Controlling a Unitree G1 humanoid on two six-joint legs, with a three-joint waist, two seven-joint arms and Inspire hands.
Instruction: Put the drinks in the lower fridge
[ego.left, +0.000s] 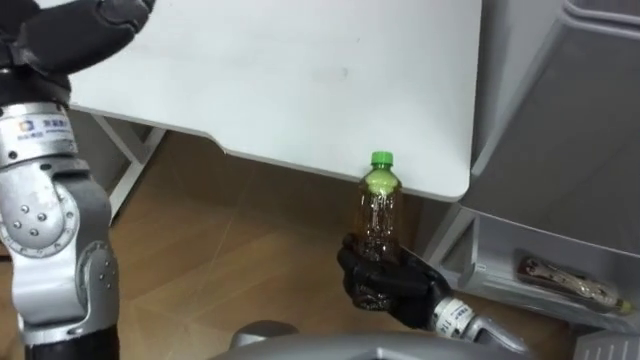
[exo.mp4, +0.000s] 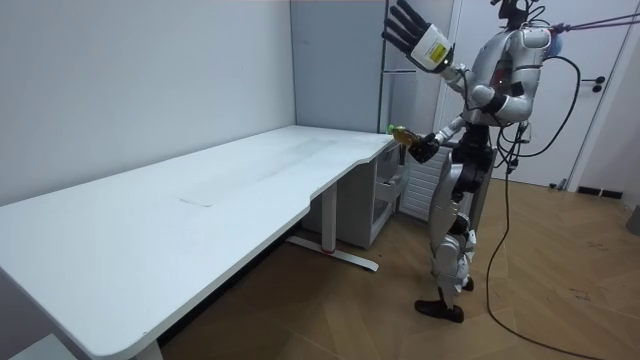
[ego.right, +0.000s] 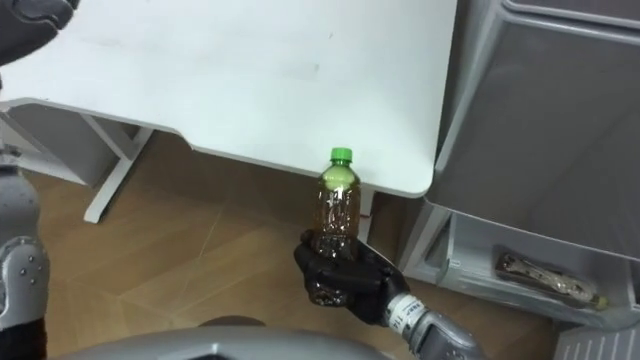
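Note:
A clear bottle (ego.left: 379, 212) of amber drink with a green cap is tilted well over in my right hand (ego.left: 385, 282), whose dark fingers are curled round its base. It hangs in the air just off the white desk's near edge (ego.left: 300, 160), left of the fridge. In the room view the bottle (exo.mp4: 400, 132) and right hand (exo.mp4: 421, 147) are at waist height. My left hand (exo.mp4: 408, 28) is raised high with fingers spread and holds nothing; its fingers (ego.left: 90, 35) also show at the top left.
The grey fridge (ego.left: 560, 110) stands at the right. Its lower compartment (ego.left: 500, 262) is open, with another drink bottle (ego.left: 565, 281) lying inside. The desk's white legs (ego.left: 130, 160) stand on the wooden floor (ego.left: 230, 260). I stand at the desk's end by the fridge.

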